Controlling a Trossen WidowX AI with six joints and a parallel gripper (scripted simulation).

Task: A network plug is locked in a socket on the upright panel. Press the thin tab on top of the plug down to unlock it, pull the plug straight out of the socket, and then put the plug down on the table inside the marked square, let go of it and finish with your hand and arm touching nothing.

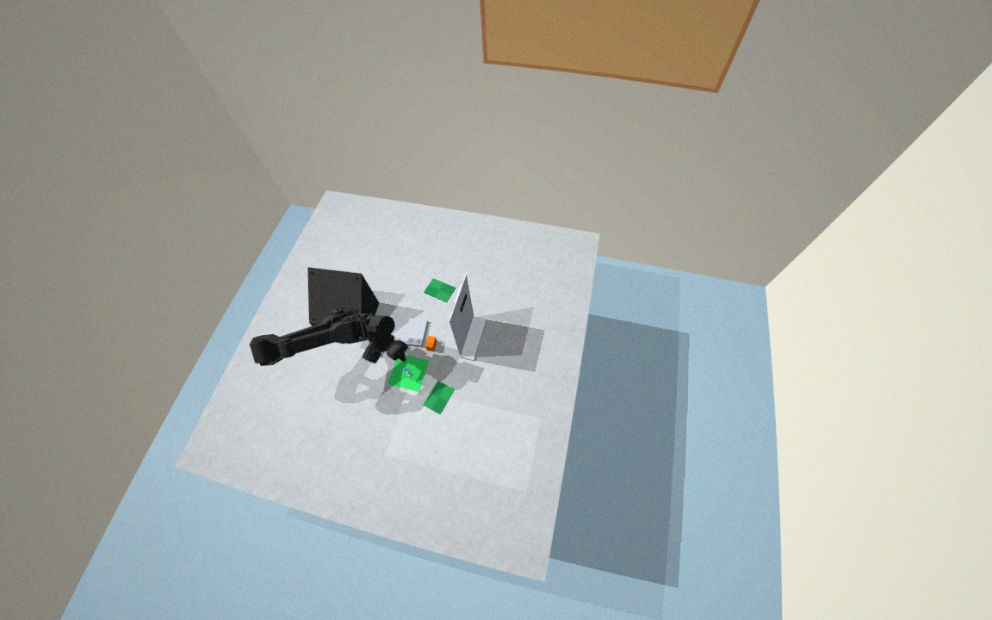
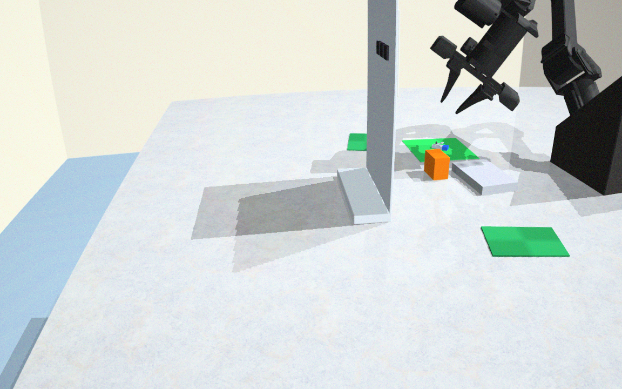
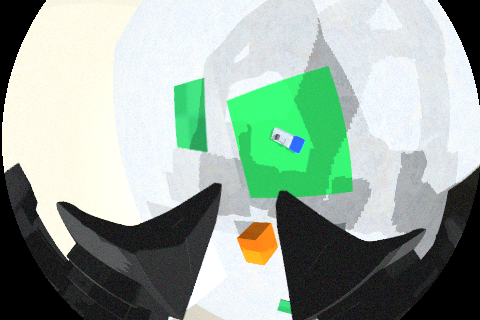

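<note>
The plug (image 1: 407,372) (image 2: 439,146) (image 3: 287,140), whitish with a blue end, lies on the bright green marked square (image 1: 395,380) (image 2: 465,153) (image 3: 265,185), well inside its edges. My gripper (image 2: 448,107) (image 3: 250,194) is open and empty, its two black fingertips apart. It hangs in the air above the table, clear of the plug and the square. The upright grey panel (image 1: 461,327) (image 2: 380,115) stands on its foot; the back of its dark socket block (image 2: 382,50) shows in the exterior view.
An orange block (image 1: 430,342) (image 2: 436,165) (image 3: 258,244) stands close to the square. A low whitish slab (image 2: 485,176) lies beside it. Smaller green patches lie at the panel's near side (image 1: 439,289) (image 2: 525,241) and beyond the square (image 1: 438,398) (image 3: 190,115).
</note>
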